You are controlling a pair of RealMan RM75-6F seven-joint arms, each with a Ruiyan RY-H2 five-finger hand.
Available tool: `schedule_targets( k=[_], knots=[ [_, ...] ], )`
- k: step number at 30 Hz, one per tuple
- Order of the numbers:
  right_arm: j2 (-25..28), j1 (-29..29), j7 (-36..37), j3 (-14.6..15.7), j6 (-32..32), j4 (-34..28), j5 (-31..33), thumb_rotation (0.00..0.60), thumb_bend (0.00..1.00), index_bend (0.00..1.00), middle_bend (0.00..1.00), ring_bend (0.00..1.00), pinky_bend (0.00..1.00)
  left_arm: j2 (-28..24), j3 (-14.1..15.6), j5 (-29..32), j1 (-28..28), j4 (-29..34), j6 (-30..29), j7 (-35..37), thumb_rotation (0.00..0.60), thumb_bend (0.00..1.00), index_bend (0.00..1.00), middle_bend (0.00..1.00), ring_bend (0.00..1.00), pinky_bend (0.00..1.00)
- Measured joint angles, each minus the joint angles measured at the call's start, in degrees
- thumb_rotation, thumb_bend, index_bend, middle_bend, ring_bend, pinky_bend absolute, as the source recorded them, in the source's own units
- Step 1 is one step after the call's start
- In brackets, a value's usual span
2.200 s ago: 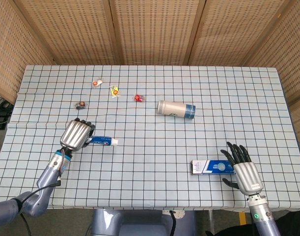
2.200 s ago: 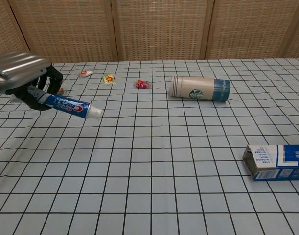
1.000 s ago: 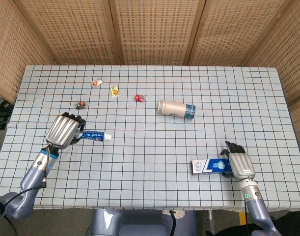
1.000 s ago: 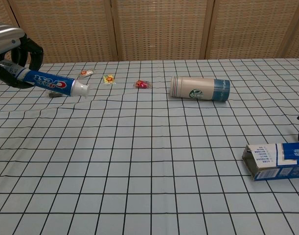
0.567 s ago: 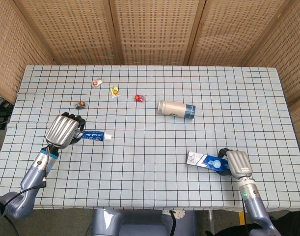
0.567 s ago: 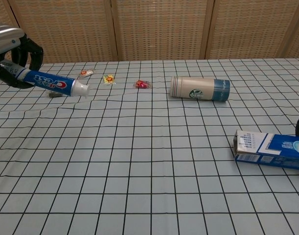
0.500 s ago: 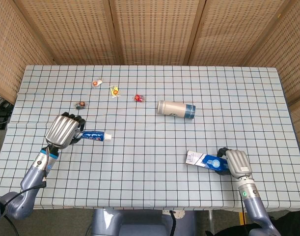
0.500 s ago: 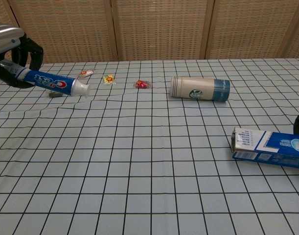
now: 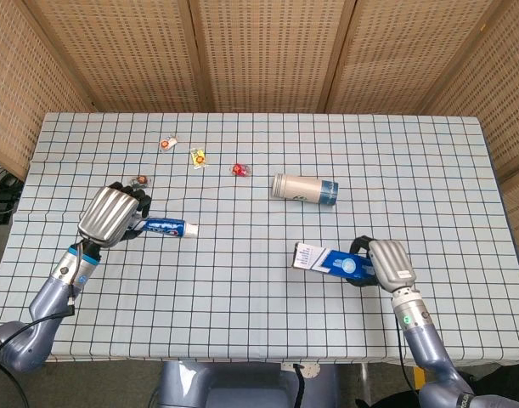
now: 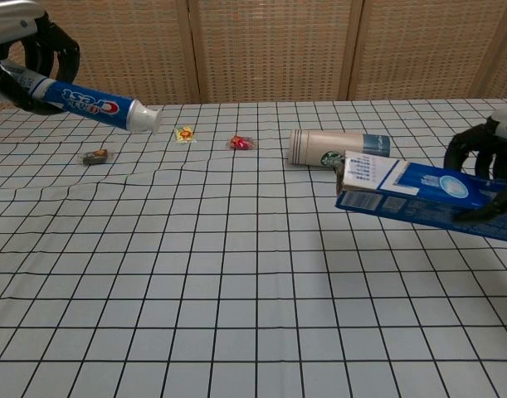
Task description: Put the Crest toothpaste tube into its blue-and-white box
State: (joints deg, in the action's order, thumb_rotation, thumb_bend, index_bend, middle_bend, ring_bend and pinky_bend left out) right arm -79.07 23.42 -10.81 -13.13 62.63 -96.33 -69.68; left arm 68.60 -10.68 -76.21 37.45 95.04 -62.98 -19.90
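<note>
Crest toothpaste tube (image 10: 91, 103): clamped in left hand (image 9: 112, 216), aloft over bench (image 9: 259, 314); blue-and-white box (image 10: 407, 190) gripped by right hand (image 9: 386, 263), open mouth leftward; align cap with mouth before sliding in.

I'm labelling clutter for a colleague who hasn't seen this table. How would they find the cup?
On the checked tablecloth, look right of centre. The cup lies on its side there, beige with a blue end. It is far bigger than the small wrapped candies to its left.
</note>
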Motion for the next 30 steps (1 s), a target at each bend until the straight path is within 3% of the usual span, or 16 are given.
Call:
schedule_targets(
  k=[9,21,30],
  knots=[
    [0.8,5.8,-4.7,-4.9,-2.3,-4.3,7.7,0.6,0.21,0.72,0.54,0.6,0.62,-4.0,-4.1,6.4,4.7,5.3,4.7,-3.4,0.6,0.63,0.85,0.57,0.54,0.48],
    [3.6,11.2,-7.0,-9.1,-3.4,-8.0,16.9,0.6,0.21,0.72,0.54,0.6,0.62,0.1,-6.4,14.0,11.9,5.3,7.7,-9.3,0.6,0.63,0.85,0.57,0.54,0.48],
    [5.5,12.8,-6.7,-9.1,-2.5,-10.1,19.1,0.6,0.21,0.72,0.54,0.6,0.62,3.6,-6.8,17.2,15.3,4.0,6.7,-12.5,0.6,0.63,0.85,0.57,0.54,0.48]
  ],
)
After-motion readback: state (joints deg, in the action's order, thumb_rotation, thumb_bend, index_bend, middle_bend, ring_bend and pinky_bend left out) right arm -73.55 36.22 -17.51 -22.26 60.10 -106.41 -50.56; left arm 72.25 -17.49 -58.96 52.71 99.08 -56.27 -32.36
